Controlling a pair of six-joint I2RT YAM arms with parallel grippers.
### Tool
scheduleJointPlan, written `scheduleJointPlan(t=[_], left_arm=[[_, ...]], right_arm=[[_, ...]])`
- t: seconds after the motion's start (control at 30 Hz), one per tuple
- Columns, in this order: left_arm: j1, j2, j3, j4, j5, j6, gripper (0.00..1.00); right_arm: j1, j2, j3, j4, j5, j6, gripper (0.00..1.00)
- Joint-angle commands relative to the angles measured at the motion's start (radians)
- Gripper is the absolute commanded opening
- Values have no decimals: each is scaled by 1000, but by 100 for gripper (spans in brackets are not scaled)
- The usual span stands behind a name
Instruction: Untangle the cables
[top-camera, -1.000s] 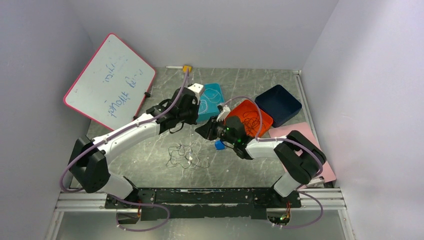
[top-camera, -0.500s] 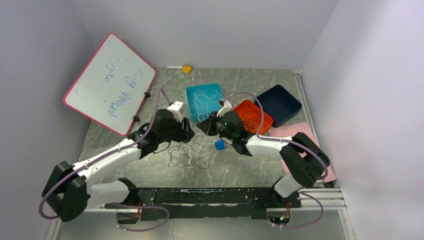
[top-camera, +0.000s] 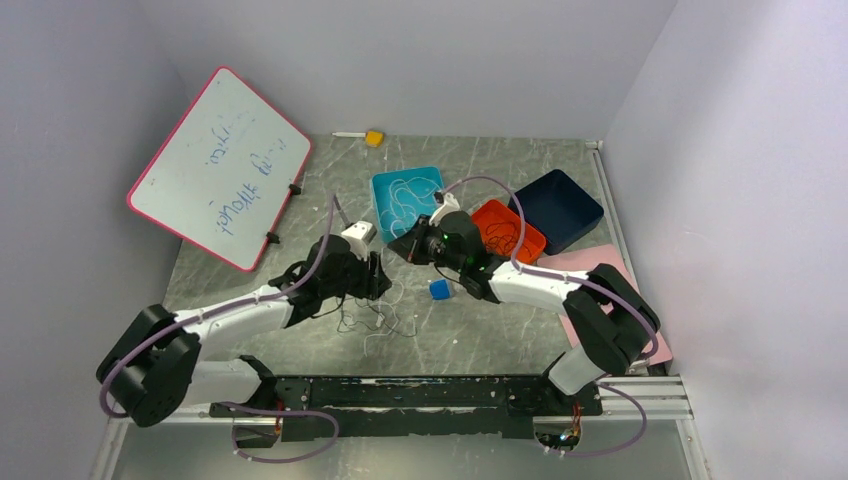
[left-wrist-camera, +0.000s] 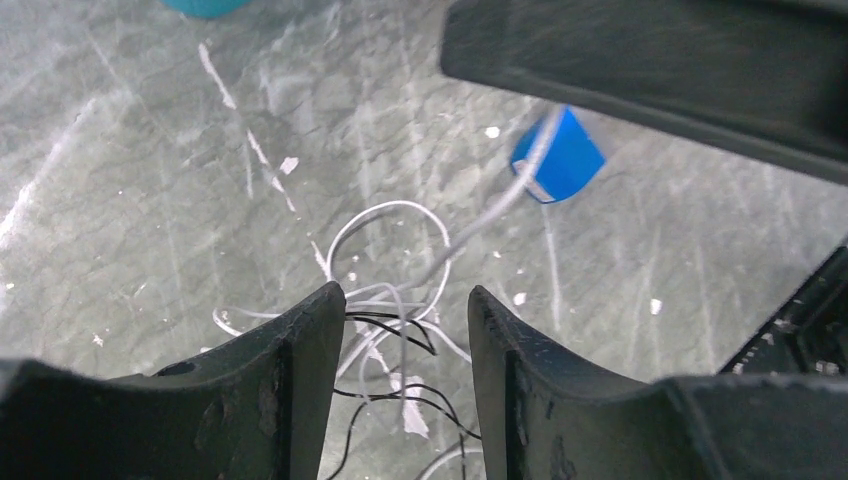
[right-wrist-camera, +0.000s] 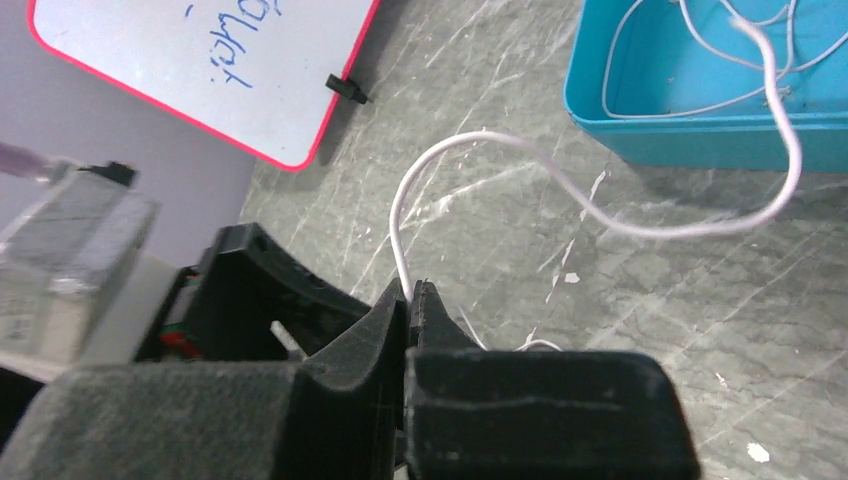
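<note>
- Loose tangle of thin whitish-grey and black wires (top-camera: 378, 315): lies flat on the grey marbled surface (top-camera: 480, 330), loops overlapping.
- Single white wire (right-wrist-camera: 600, 215): rises from the tangle, pinched in the closed right hand (right-wrist-camera: 412, 295), its free length arcing before the teal plastic tray (right-wrist-camera: 680, 130).
- White wire coils (top-camera: 405, 195): inside that tray.
- Black wire coils (top-camera: 505, 235): inside the orange plastic tray (top-camera: 535, 243).

Plain pale lilac-grey walls (top-camera: 420, 60) close in the back and both sides; the table (top-camera: 470, 345) is grey and marbled, scratched and flecked white; a pink-rimmed whiteboard (top-camera: 215, 165) leans against the left wall, its blue writing too blurred to read; an aluminium rail (top-camera: 160, 403) runs along the near edge; light is soft and even.
</note>
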Motion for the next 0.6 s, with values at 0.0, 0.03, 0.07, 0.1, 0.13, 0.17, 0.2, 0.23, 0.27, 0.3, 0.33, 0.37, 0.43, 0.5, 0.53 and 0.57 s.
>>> scheduleJointPlan(t=[0.0, 0.03, 0.07, 0.1, 0.13, 0.17, 0.2, 0.23, 0.27, 0.3, 0.33, 0.37, 0.43, 0.5, 0.53, 0.57], left_arm=[[0, 52, 13, 76, -57, 22, 54], [-1, 63, 10, 85, -52, 22, 54], [-2, 73, 9, 90, -50, 22, 53], [-4, 83, 8, 90, -50, 22, 53], [-6, 91, 6, 89, -54, 22, 52], [-8, 97, 2, 87, -58, 22, 52], [-10, 100, -4, 85, -62, 22, 51], [-10, 100, -9, 83, -64, 22, 51], [-12, 98, -17, 83, -67, 22, 50], [-13, 94, -25, 82, -70, 21, 49], [-14, 91, -35, 82, -72, 19, 48], [-14, 88, -44, 84, -74, 17, 48], [-18, 88, -63, 88, -77, 10, 46], [-22, 94, -82, 97, -82, 0, 46], [-24, 100, -90, 103, -85, -6, 45], [-26, 105, -98, 110, -86, -12, 45]], right_arm=[[-6, -22, 33, -29, -25, 33, 0], [-8, -28, 34, -27, -36, 42, 0], [-12, -35, 36, -26, -45, 50, 0], [-15, -43, 38, -24, -53, 56, 0], [-20, -56, 43, -30, -57, 60, 0], [-26, -69, 49, -37, -58, 62, 0], [-36, -86, 56, -46, -58, 61, 0], [-48, -105, 64, -58, -57, 57, 0], [-61, -124, 75, -74, -57, 52, 0], [-81, -144, 87, -90, -58, 48, 0], [-100, -166, 98, -106, -63, 43, 0], [-123, -184, 110, -122, -73, 40, 0], [-169, -218, 141, -156, -98, 25, 0], [-212, -245, 179, -202, -116, -1, 0], [-239, -261, 198, -227, -127, -13, 0], [-256, -272, 216, -250, -135, -24, 0]])
